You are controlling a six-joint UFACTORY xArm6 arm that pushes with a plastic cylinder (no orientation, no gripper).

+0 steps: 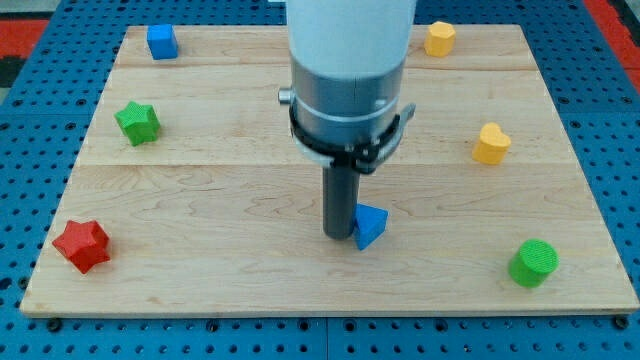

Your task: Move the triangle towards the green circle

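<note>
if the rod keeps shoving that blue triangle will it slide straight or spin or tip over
The blue triangle looks small, rigid and low, so it will probably slide across the smooth wooden board rather than tip. My tip sits at its left side, seemingly against a slanted face, so it may spin away. It has no round side, so rolling seems unlikely.

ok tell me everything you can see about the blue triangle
The blue triangle is a small solid wedge-shaped block, matte, plastic by the look of it, with its top face lighter than its sides. It lies flat on the wooden board, slightly below the middle. My tip stands right against its left side, apparently touching. No other block is near it; the green circle sits far to the view's lower right.
</note>
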